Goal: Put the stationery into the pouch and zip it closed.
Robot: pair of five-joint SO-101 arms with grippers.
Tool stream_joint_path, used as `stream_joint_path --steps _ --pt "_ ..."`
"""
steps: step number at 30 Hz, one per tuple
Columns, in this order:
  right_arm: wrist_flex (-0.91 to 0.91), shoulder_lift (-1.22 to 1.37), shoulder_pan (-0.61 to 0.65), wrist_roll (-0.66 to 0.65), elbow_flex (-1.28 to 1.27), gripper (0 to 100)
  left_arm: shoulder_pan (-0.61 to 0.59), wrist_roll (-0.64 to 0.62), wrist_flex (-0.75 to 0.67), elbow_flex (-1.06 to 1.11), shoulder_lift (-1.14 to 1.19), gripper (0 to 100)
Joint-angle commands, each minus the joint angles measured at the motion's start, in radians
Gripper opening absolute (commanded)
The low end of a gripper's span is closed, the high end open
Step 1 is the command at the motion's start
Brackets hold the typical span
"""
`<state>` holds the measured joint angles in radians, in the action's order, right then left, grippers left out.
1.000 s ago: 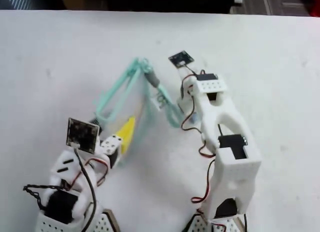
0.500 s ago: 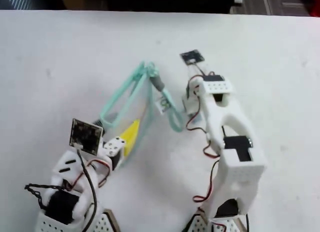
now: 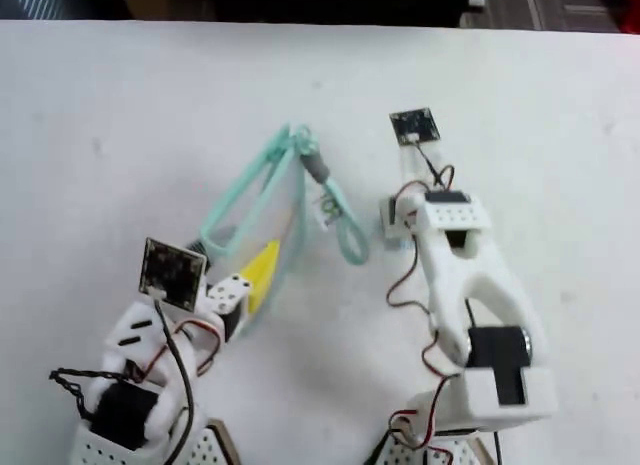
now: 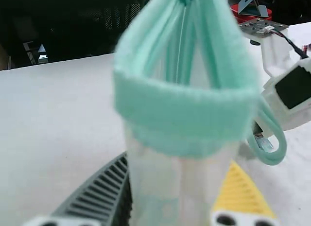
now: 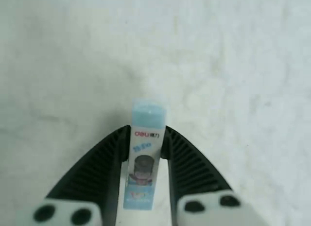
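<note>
A clear pouch (image 3: 262,210) with mint-green trim lies across the table, its mouth gaping and a green loop strap (image 3: 347,230) trailing off one side. My left gripper (image 3: 232,265) is shut on the pouch's near end. In the left wrist view the pouch (image 4: 184,114) stands between a dark ridged finger (image 4: 107,197) and a yellow finger (image 4: 240,192). The right arm (image 3: 450,235) sits to the right of the pouch, apart from it. My right gripper (image 5: 145,133) is shut on a light-blue eraser (image 5: 145,153) in a printed sleeve, held above bare table.
The white table (image 3: 520,95) has free room beyond the pouch and to its left. A small white tag (image 3: 324,213) hangs by the strap. The other arm's white body (image 4: 291,85) stands beyond the pouch in the left wrist view. Dark background lies past the table's far edge.
The right arm has swung to the right, away from the pouch and strap. The pouch's far end shifted slightly right. The left arm has stayed put.
</note>
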<state>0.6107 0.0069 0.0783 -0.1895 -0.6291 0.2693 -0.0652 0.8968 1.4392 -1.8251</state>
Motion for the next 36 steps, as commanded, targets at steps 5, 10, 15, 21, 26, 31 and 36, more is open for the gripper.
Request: stream_joint_path --steps 5,10,15,21,26,31,36 --pt "-0.122 -0.133 0.042 -0.098 -0.109 1.7 0.016 -0.005 -0.002 -0.015 -0.004 22" --pt "-0.122 -0.133 0.024 -0.098 -0.107 1.7 0.015 -0.009 -0.003 -0.015 -0.004 16" --pt "-0.122 -0.133 0.019 -0.098 -0.107 1.7 0.016 -0.006 -0.005 -0.015 -0.004 13" --pt "-0.122 -0.137 0.021 -0.098 -0.11 1.7 0.016 -0.006 -0.005 -0.015 -0.004 13" --pt "-0.122 -0.14 0.021 -0.098 -0.112 1.7 0.016 -0.008 -0.005 -0.015 -0.004 13" --pt "-0.122 -0.14 0.021 -0.098 -0.112 1.7 0.016 -0.008 -0.005 -0.015 -0.004 13" --pt "-0.122 -0.14 0.022 -0.098 -0.112 1.7 0.016 -0.006 -0.005 -0.015 -0.004 13"
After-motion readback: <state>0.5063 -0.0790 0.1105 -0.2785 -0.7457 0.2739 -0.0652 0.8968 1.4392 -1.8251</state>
